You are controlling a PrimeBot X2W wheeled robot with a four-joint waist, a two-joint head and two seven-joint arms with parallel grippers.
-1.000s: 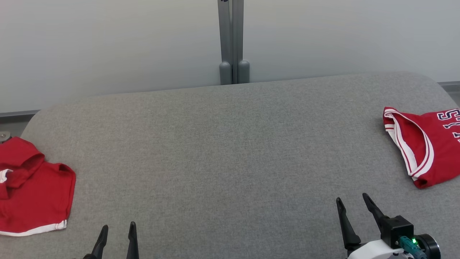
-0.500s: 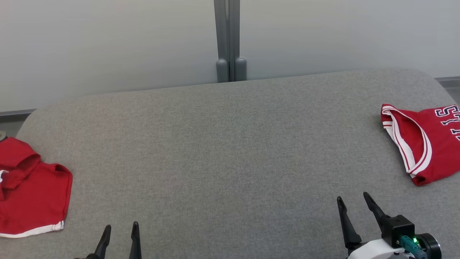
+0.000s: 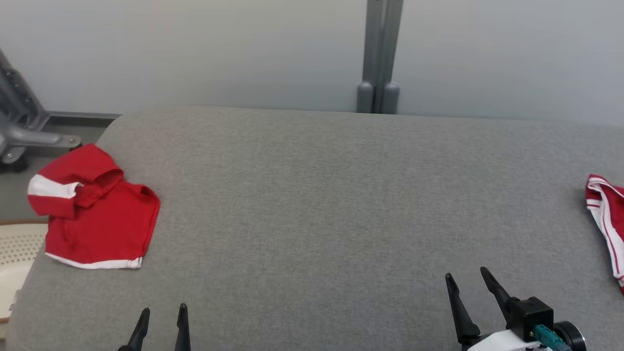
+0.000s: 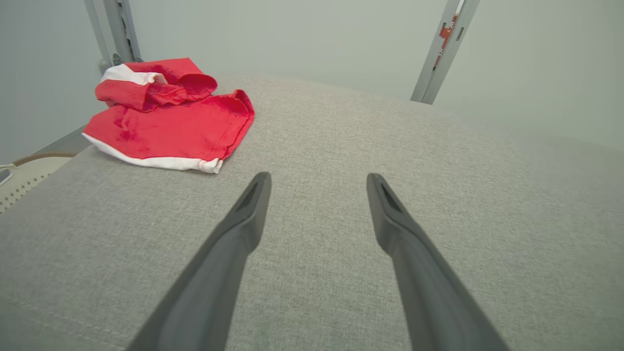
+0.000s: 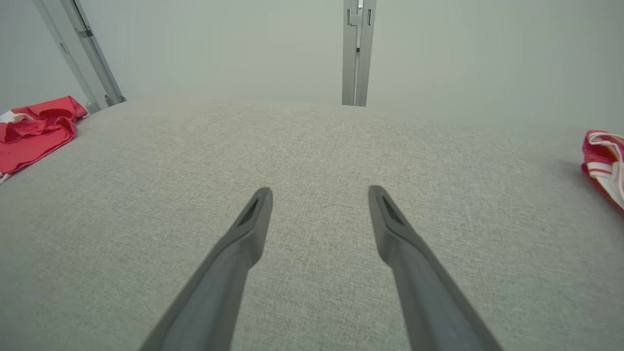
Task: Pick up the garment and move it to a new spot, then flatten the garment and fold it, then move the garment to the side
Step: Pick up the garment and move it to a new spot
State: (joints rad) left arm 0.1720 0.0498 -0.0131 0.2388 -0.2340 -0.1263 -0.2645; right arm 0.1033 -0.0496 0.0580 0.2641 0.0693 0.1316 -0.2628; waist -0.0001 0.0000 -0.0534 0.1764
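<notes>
The grey padded table [image 3: 341,195] carries a crumpled red garment [image 3: 100,222] at its left edge and a striped red jersey [image 3: 607,219] at its right edge.

Left gripper [image 3: 164,308], right gripper [image 3: 465,272]: wide, empty

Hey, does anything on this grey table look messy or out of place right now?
Yes: the red garment at the table's left edge lies crumpled, its upper part bunched and folded over. A striped red garment lies at the far right.

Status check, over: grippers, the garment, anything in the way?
Left gripper open, right gripper open, both empty. Crumpled red garment at left edge of table, untouched. Nothing lies between it and the left gripper; second red garment far right.
</notes>
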